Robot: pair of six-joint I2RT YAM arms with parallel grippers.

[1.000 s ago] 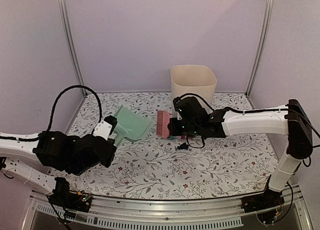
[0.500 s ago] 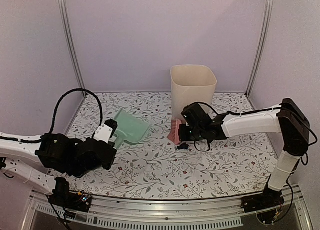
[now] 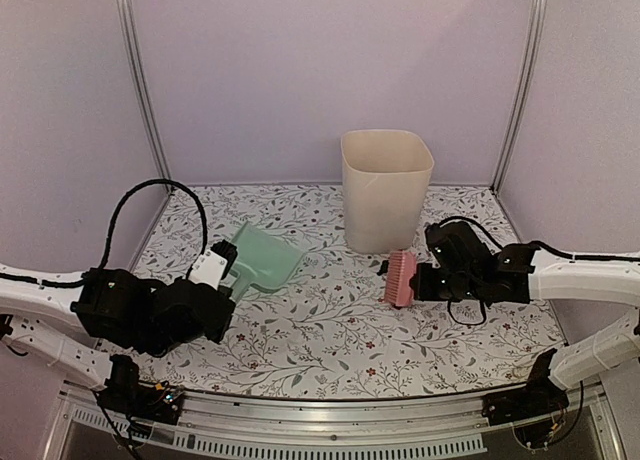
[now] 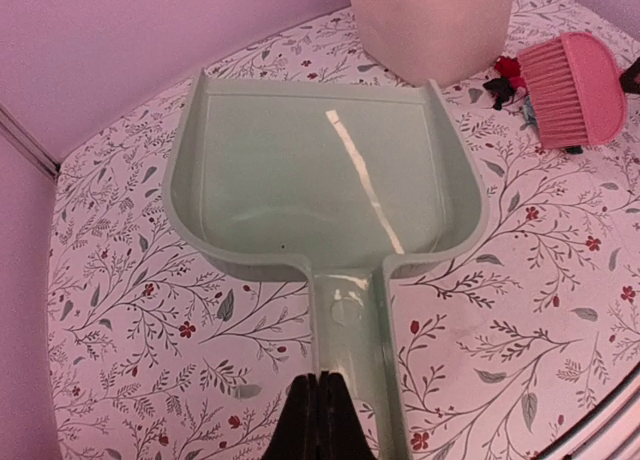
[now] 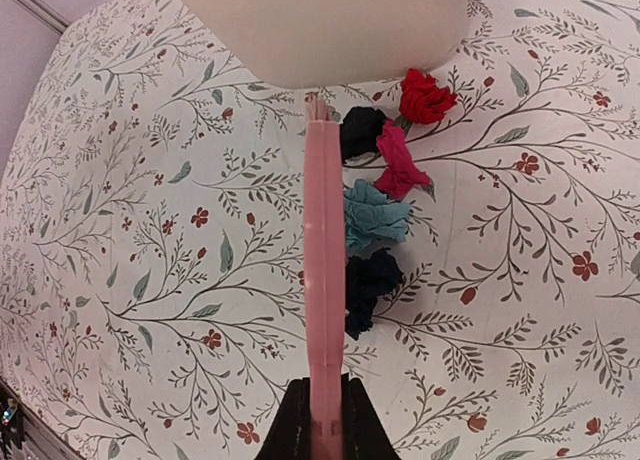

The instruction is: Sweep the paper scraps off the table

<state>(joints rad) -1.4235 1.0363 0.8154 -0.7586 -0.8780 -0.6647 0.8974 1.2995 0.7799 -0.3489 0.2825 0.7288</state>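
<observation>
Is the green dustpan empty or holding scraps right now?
Empty: the dustpan shows a bare green floor; the paper scraps lie on the table beside the brush.

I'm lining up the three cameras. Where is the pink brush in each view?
Top external: brush right of centre, in front of the bin.
Left wrist: brush in the top right corner, right of the bin.
Right wrist: brush edge-on down the centre, below the bin.
Shared landmark: the bin.
</observation>
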